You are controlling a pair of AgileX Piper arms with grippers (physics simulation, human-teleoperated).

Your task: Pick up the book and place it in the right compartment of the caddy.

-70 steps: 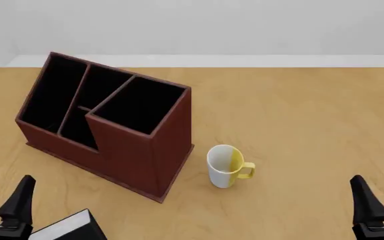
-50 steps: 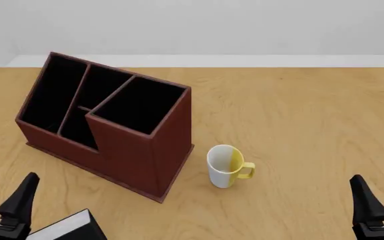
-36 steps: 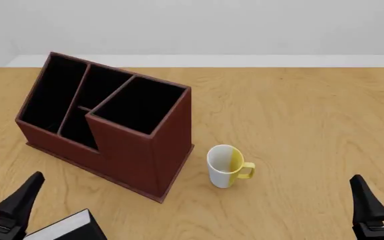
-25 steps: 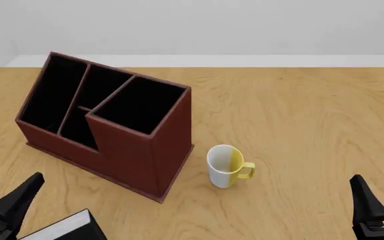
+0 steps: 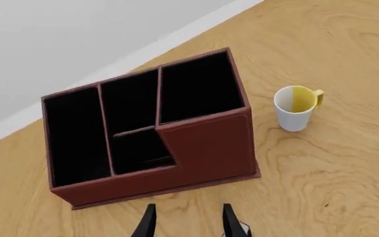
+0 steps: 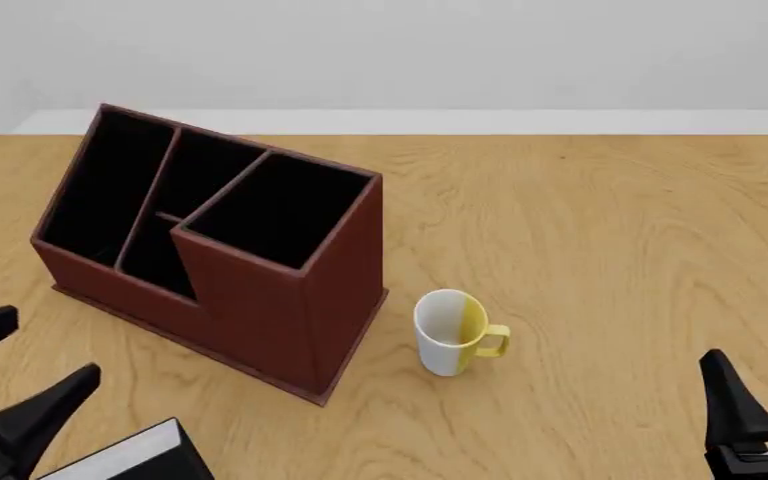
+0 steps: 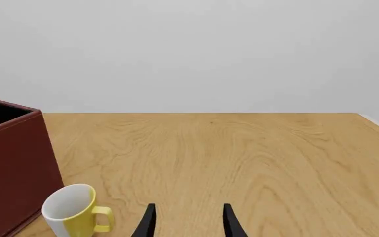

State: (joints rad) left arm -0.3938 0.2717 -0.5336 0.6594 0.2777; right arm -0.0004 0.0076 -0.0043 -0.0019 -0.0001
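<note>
Flat black book with white page edge (image 6: 137, 457) lay on the light wooden table (image 6: 598, 250) at the near left edge of the front view, only its far corner in frame. Left hand (image 6: 8, 380) sat just beside that corner, black fingers (image 6: 40, 420) spread apart, nothing between them; can't tell if it touched the book. In the left wrist view the left hand (image 5: 187, 223) pointed down at the dark reddish-brown box-shaped caddy (image 5: 203, 148), fingers apart.

Caddy (image 6: 291, 310) stood upright on the table's left half, angled, stepped front toward the arms. Its right compartment, the wide square black-lined opening (image 6: 281, 208), was at the end nearest the white-and-yellow ceramic mug (image 6: 451, 333). Same compartment (image 5: 199, 86) visible from the left wrist.

Mug stood upright just right of the caddy, not touching, handle pointing right.

Right hand (image 6: 758, 410) was at the near right edge, well apart from everything, fingers apart and holding nothing. Right wrist view: hand (image 7: 187, 223) low over bare table, mug (image 7: 74, 210) and caddy end wall (image 7: 12, 168) off to one side.
</note>
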